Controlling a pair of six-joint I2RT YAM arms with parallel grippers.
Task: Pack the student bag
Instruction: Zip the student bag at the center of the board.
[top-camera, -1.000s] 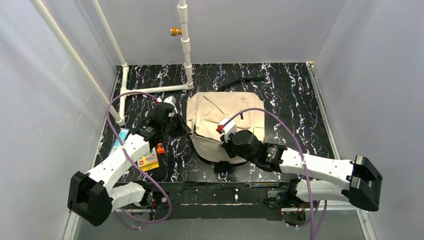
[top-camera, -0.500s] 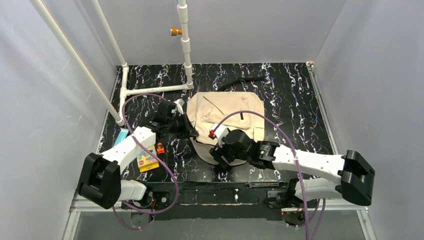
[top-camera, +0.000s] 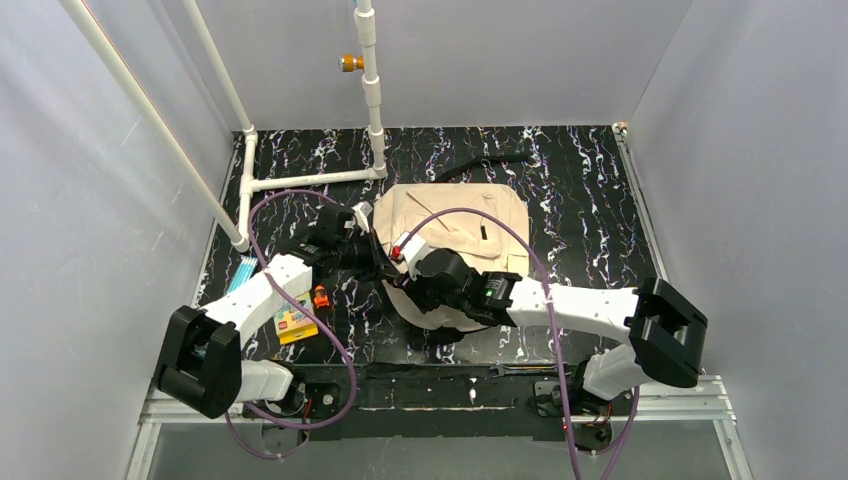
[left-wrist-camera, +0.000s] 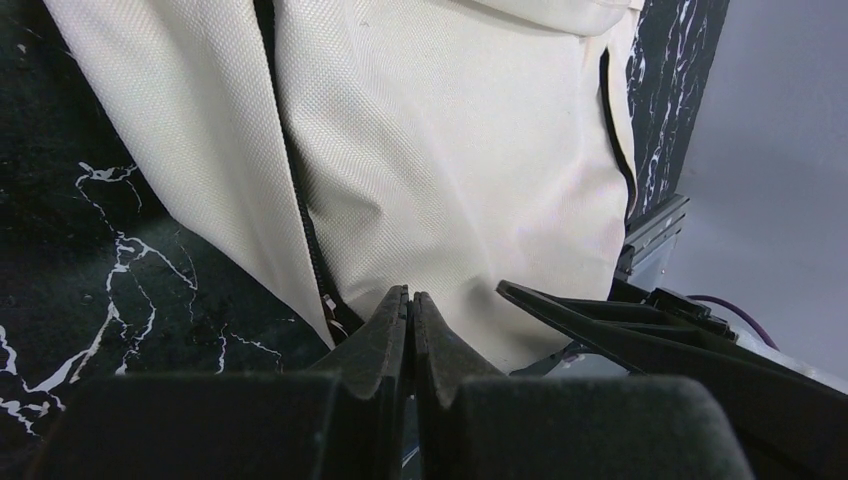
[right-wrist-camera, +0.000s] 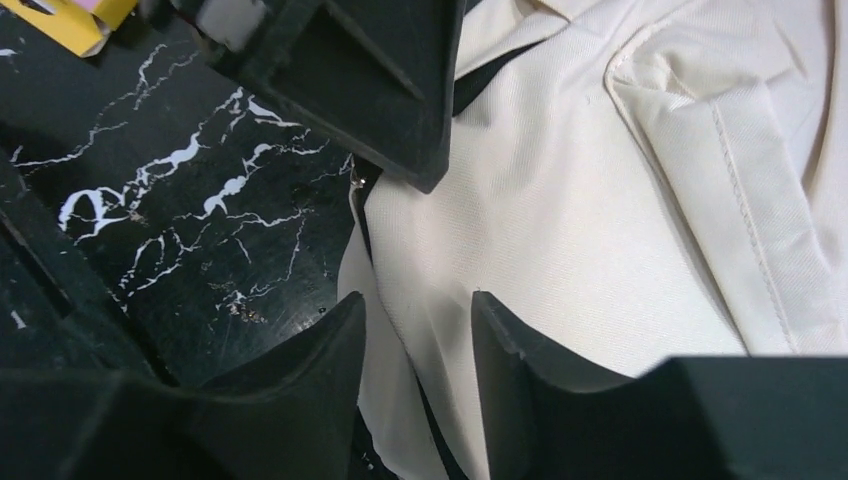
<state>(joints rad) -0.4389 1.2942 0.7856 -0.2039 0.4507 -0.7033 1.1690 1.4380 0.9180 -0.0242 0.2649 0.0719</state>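
The student bag (top-camera: 470, 225) lies flat in the middle of the black marbled table, beige with a black zip (left-wrist-camera: 290, 180) running along its front side. My left gripper (top-camera: 376, 258) is shut, its tips (left-wrist-camera: 410, 298) pressed against the fabric just right of the zip; whether cloth is pinched between them does not show. My right gripper (top-camera: 402, 282) is open over the left edge. Its fingers (right-wrist-camera: 520, 350) straddle a raised fold of the bag (right-wrist-camera: 600, 230) and the zip line and are closing on it. The two grippers are almost touching.
A yellow book (top-camera: 296, 322), a small orange object (top-camera: 321, 297) and a blue pack (top-camera: 240, 275) lie left of the bag beside the left arm. White pipes (top-camera: 310, 178) cross the back left. A black strap (top-camera: 485, 160) trails behind the bag. A wrench (top-camera: 530, 370) rests at the near edge.
My right arm swung left across the bag to its left edge and its gripper went from shut to open. The left gripper moved down and across to the bag's left edge and is still moving.
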